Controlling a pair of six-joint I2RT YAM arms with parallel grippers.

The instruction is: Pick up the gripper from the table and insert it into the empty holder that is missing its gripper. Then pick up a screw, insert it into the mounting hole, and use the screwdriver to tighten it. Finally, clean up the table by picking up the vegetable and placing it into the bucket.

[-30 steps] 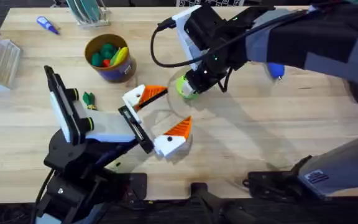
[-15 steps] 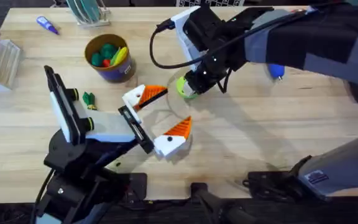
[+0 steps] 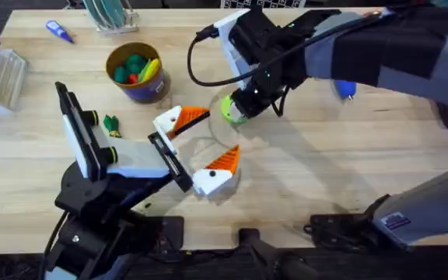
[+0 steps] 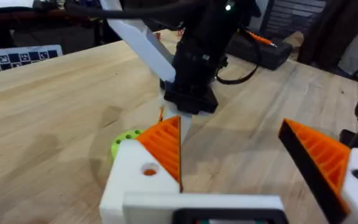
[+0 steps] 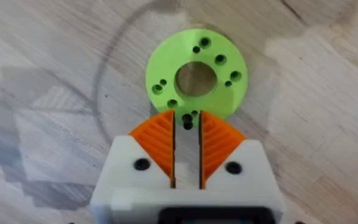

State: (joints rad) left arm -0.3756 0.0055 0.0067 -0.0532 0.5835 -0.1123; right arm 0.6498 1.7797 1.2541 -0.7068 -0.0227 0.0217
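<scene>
**A:** What do you have at the bench's left edge?

**B:** I see the vegetable lying on the wood there, just beside the left arm and apart from the bucket, which stands nearer the far edge with toy food inside.

**A:** And the left pincer?

**B:** I have the left pincer near the middle of the bench, spread wide, holding nothing. Both its white fingers carry orange ribbed pads.

**A:** The right one?

**B:** My right pincer is down at the lime-green disc, its pads nearly together with a narrow slit between them, tips at the disc's rim. I cannot tell whether anything is pinched there.

**A:** The screwdriver?

**B:** I see the screwdriver toward the far right, mostly hidden behind the right arm.
</scene>
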